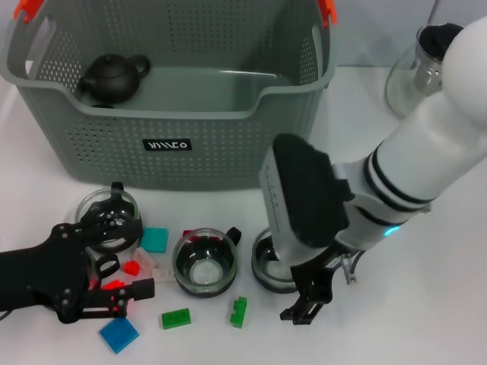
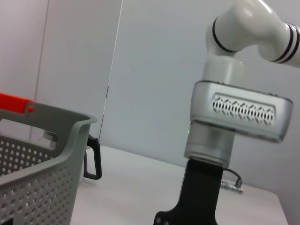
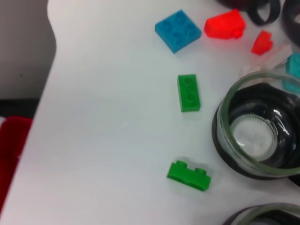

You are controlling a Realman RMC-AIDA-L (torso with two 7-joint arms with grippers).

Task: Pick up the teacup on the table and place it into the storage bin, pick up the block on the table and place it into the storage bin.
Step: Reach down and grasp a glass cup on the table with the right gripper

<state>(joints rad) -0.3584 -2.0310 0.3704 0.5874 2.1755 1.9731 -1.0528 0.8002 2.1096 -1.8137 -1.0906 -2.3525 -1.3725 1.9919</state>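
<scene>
The right arm slants down from the upper right of the head view, its gripper (image 1: pixel 304 304) low at bottom centre, fingers wide open and empty, just beside a teacup (image 1: pixel 272 266) it partly hides. The left gripper (image 1: pixel 114 258) lies at lower left, jaws spread high above another glass cup (image 1: pixel 109 215). A third cup (image 1: pixel 204 262) stands between them amid scattered blocks (image 1: pixel 176 318). The bin (image 1: pixel 175 144) fills the upper left, holding a dark teapot (image 1: pixel 112 77). Bare table (image 1: pixel 426 304) lies at lower right.

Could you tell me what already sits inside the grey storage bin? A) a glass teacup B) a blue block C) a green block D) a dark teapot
D: a dark teapot rests in the far left corner of the storage bin; blocks and cups remain on the table.
</scene>
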